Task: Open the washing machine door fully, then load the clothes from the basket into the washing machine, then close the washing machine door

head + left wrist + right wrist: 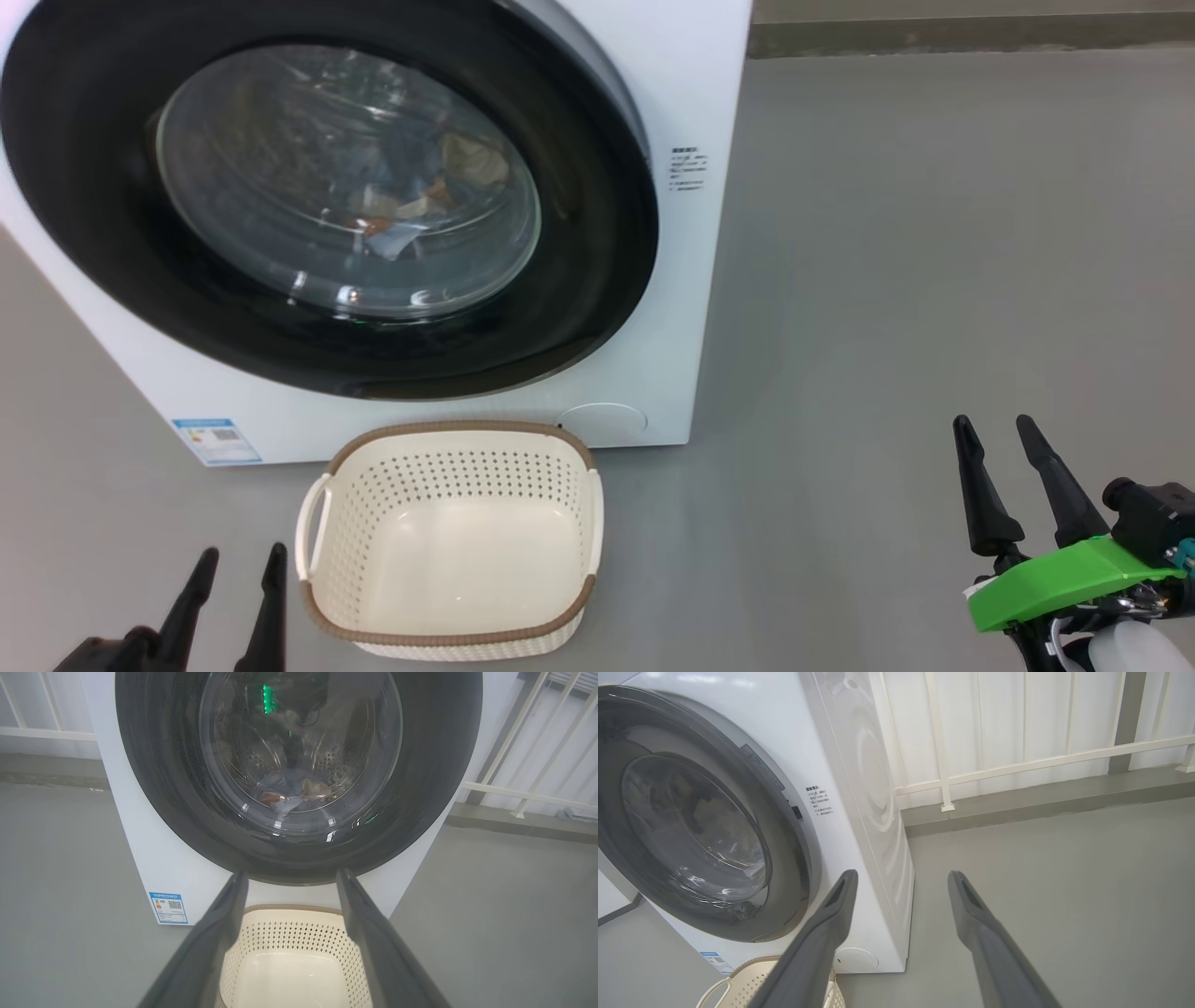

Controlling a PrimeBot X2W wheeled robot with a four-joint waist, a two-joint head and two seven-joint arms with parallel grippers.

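The washing machine door (597, 280) runs off the head view's top and left edges. Behind it, the clothes (420, 201) are a dim, reflection-smeared heap. Print on the blue label (217, 441), lower left, is too small to read.

We log the basket (448, 476) on the floor (887, 280) just before the washing machine (691, 280) — below the washing machine door (597, 233); the clothes (420, 196) lie inside, behind that door.

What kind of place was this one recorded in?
Probably a bare test area staged as a laundry corner, not a home: a freestanding washing machine and basket on plain grey floor, white railing panels behind.
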